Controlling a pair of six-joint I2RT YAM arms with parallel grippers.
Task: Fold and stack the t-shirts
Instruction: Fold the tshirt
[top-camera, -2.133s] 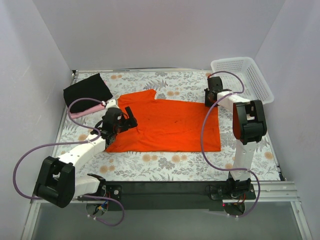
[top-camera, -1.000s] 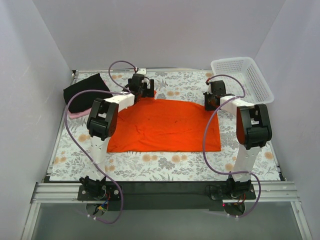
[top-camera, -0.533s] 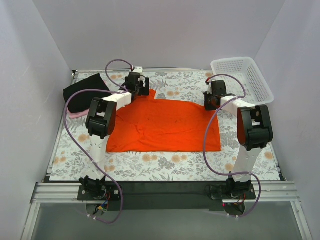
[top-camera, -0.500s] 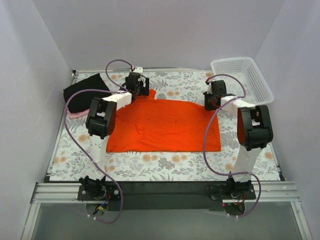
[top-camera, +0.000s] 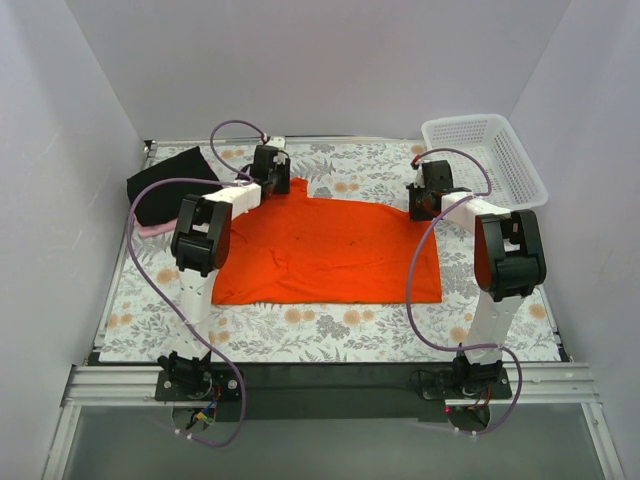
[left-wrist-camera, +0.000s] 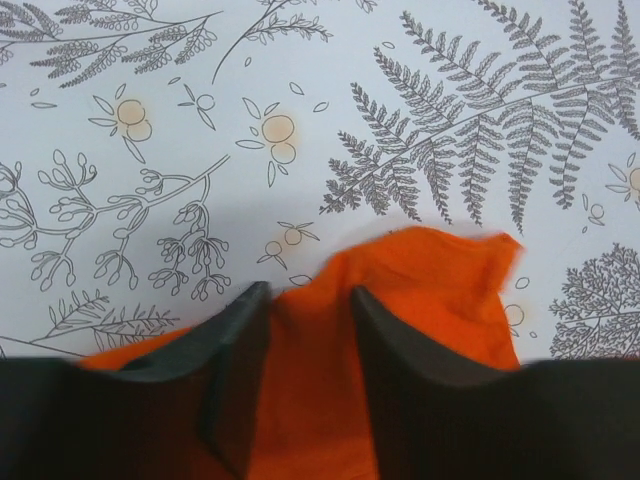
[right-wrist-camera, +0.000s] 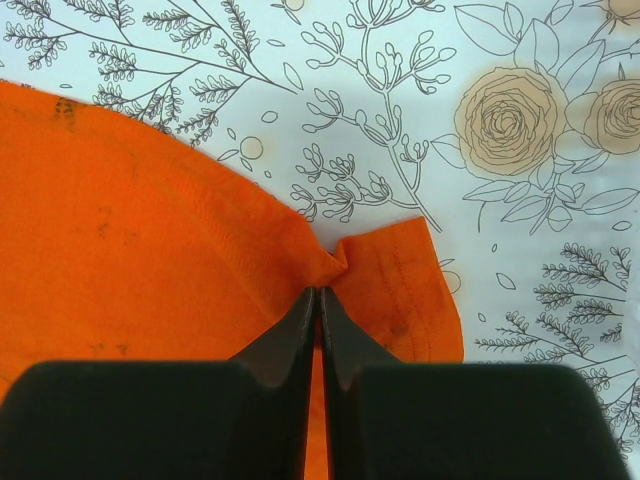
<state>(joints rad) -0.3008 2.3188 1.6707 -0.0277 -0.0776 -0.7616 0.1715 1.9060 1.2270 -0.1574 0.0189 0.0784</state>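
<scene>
The orange t-shirt (top-camera: 330, 250) lies spread flat in the middle of the floral cloth. My left gripper (top-camera: 271, 186) is down on its far left corner. In the left wrist view the jaws of this gripper (left-wrist-camera: 310, 295) stand partly apart, with a raised bunch of the orange cloth (left-wrist-camera: 420, 280) between them. My right gripper (top-camera: 420, 205) is at the shirt's far right corner. In the right wrist view this gripper (right-wrist-camera: 319, 292) is shut on a pinched fold of the orange hem (right-wrist-camera: 400, 280). A folded black t-shirt (top-camera: 175, 183) lies at the far left on a pale pink one (top-camera: 153, 229).
A white mesh basket (top-camera: 487, 152) stands at the far right corner. White walls close in the table on three sides. The floral tablecloth (top-camera: 330, 330) shows bare between the shirt and the arm bases.
My left arm swung from the shirt's near left sleeve to its far left corner, and its jaws have narrowed round the cloth. The right gripper has stayed shut in place.
</scene>
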